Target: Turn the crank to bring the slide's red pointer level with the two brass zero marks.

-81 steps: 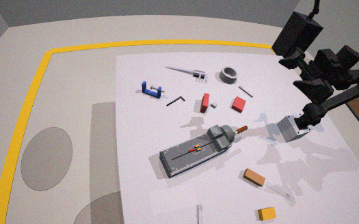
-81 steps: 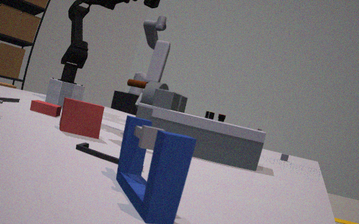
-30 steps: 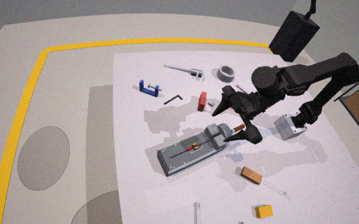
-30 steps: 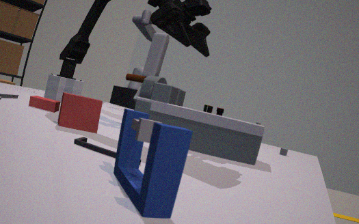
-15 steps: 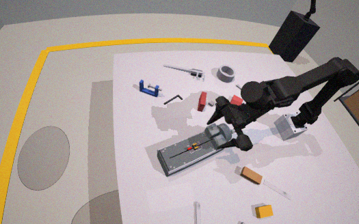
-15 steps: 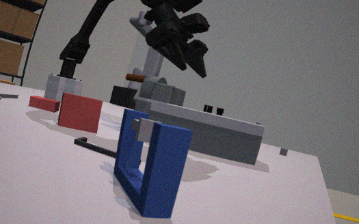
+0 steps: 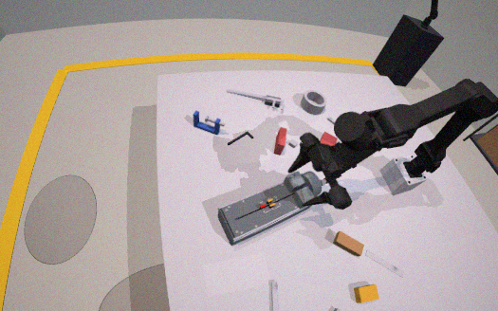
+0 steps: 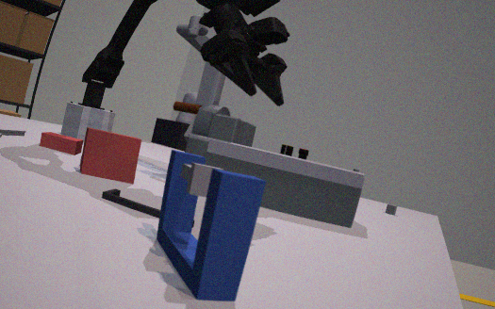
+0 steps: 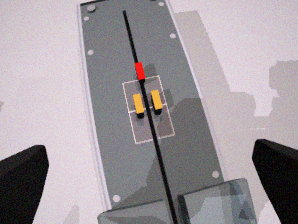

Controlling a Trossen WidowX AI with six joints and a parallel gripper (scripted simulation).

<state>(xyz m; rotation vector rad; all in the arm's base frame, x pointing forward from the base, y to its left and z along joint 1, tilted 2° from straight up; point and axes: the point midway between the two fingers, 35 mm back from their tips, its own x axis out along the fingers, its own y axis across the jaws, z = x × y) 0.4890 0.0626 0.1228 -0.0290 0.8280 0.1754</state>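
The machine (image 7: 249, 220) (image 8: 293, 186) (image 9: 107, 96) is a long grey base with a black slide rod and a grey housing (image 7: 300, 185) (image 8: 222, 126) at one end. In the wrist view the red pointer (image 9: 140, 70) (image 7: 263, 207) sits on the rod just beyond the two brass marks (image 9: 147, 103) (image 7: 270, 202), on the side away from the housing. The crank's brown handle (image 8: 186, 106) sticks out beside the housing; my arm hides it in the top view. My gripper (image 7: 315, 184) (image 8: 266, 96) (image 9: 153, 154) is wide open and empty, hanging above the housing end.
On the white mat lie a blue clamp (image 7: 207, 125) (image 8: 208, 226), two red blocks (image 7: 281, 140) (image 8: 109, 154) (image 7: 328, 138), a black hex key (image 7: 240, 137) (image 8: 128, 200), a grey ring (image 7: 314, 101), a caliper (image 7: 257, 96), an orange-handled tool (image 7: 349, 243) and a yellow block (image 7: 366, 293).
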